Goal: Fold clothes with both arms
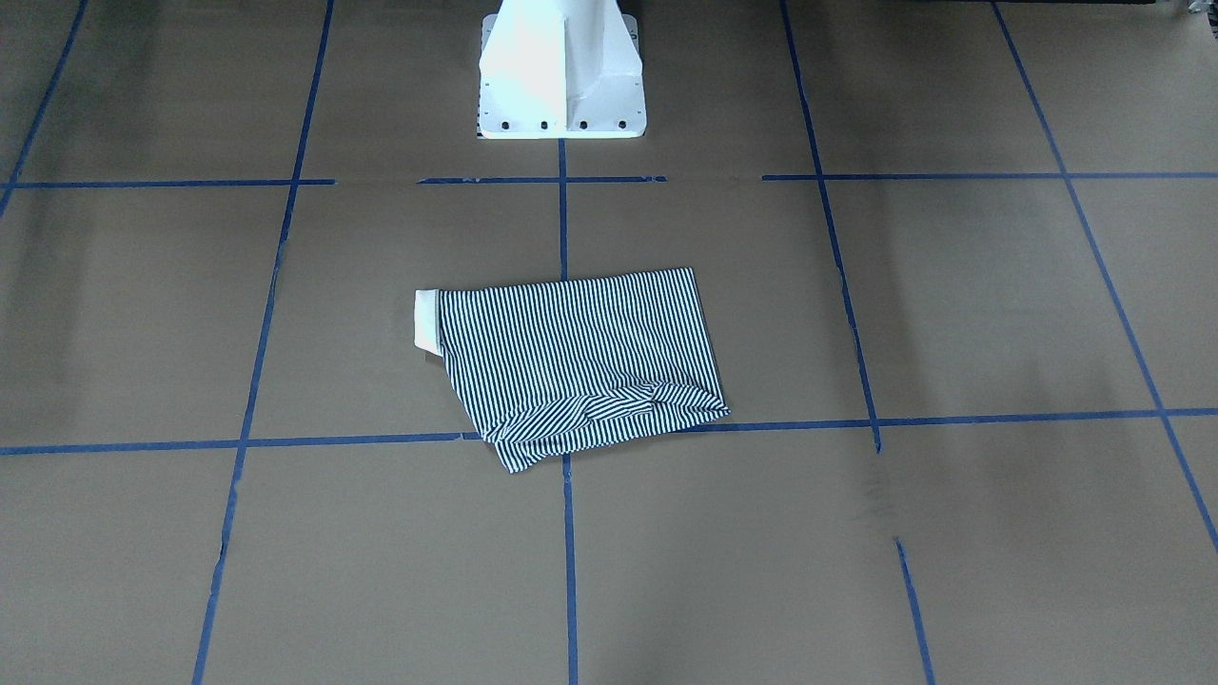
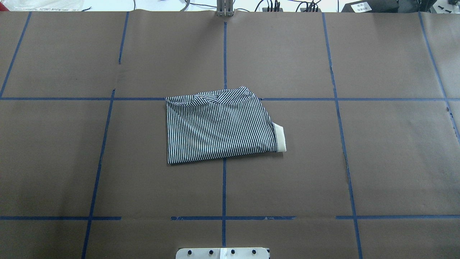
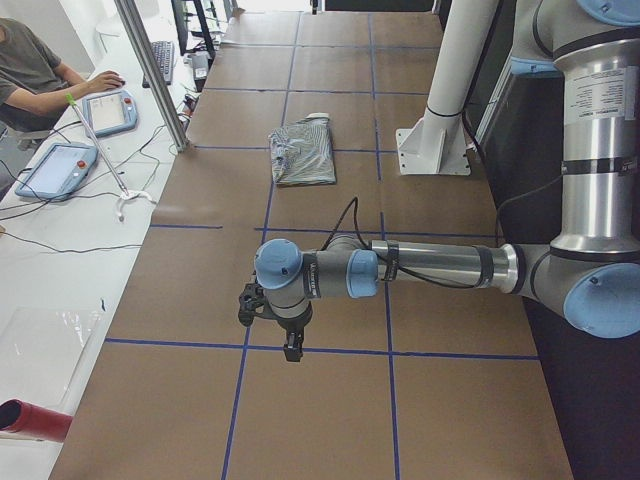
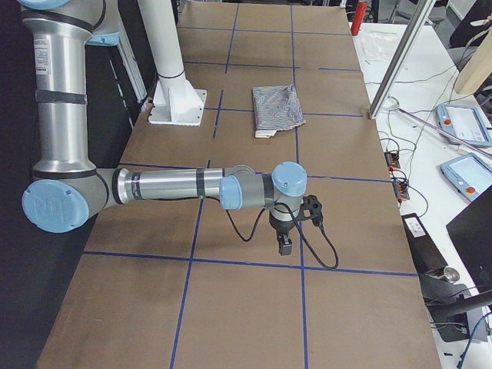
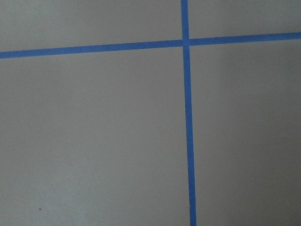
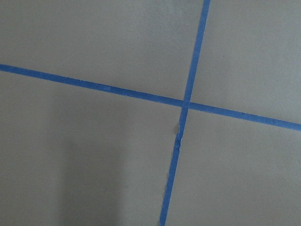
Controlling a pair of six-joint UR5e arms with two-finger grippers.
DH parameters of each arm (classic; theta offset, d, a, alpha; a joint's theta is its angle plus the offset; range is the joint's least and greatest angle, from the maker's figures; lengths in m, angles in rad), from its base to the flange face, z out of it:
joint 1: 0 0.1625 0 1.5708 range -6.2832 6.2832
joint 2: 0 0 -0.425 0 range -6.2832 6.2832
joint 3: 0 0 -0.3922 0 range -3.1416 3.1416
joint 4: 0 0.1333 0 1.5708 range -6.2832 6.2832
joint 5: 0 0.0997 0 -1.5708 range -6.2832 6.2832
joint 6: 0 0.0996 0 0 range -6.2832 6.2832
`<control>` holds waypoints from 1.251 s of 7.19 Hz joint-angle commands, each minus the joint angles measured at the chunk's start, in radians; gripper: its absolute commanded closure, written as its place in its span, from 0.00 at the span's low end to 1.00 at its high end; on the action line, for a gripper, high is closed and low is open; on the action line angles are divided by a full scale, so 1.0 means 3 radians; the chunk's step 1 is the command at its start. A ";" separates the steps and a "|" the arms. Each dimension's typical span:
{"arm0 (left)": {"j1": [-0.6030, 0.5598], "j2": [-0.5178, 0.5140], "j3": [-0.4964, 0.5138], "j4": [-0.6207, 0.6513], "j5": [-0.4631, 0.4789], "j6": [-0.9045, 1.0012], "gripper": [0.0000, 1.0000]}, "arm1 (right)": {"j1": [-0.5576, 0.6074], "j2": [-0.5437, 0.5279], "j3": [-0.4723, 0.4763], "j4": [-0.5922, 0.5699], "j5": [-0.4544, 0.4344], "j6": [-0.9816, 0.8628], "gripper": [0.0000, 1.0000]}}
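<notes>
The striped polo shirt [image 1: 580,362] lies folded into a compact rectangle at the middle of the brown table, its cream collar [image 1: 427,321] sticking out at one end. It also shows in the overhead view [image 2: 219,127] and in both side views [image 3: 303,152] [image 4: 277,108]. My left gripper [image 3: 290,350] points down over bare table far from the shirt, near the table's left end. My right gripper [image 4: 284,246] points down near the right end, also far from the shirt. I cannot tell whether either is open or shut. Both wrist views show only paper and blue tape.
The white pedestal base [image 1: 561,76] stands behind the shirt. Blue tape lines [image 2: 224,187] grid the table. An operator [image 3: 30,70] sits at a side bench with teach pendants [image 3: 110,110]. A metal post [image 4: 400,61] stands at the table's far edge.
</notes>
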 commanded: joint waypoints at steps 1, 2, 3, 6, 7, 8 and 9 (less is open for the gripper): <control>0.0000 0.0004 0.0002 -0.0005 -0.0115 0.0000 0.00 | -0.0019 -0.0002 0.0029 -0.0031 0.0013 0.0000 0.00; 0.0000 -0.0001 0.0002 -0.0005 -0.0115 0.0000 0.00 | -0.0014 -0.0007 0.0035 -0.0031 0.0023 0.0000 0.00; 0.0000 -0.0002 0.0002 -0.0005 -0.0115 0.0000 0.00 | -0.0014 -0.0012 0.0060 -0.0031 0.0033 0.0005 0.00; 0.0000 -0.0042 -0.0034 -0.0015 -0.0105 -0.0026 0.00 | -0.0014 -0.0017 0.0060 -0.0036 0.0033 0.0005 0.00; 0.0000 -0.0042 -0.0034 -0.0015 -0.0105 -0.0026 0.00 | -0.0014 -0.0017 0.0060 -0.0031 0.0038 0.0005 0.00; 0.0000 -0.0037 -0.0029 -0.0010 -0.0105 -0.0031 0.00 | -0.0014 -0.0017 0.0060 -0.0031 0.0033 0.0005 0.00; 0.0000 -0.0042 -0.0029 -0.0010 -0.0105 -0.0031 0.00 | -0.0014 -0.0017 0.0060 -0.0031 0.0038 0.0005 0.00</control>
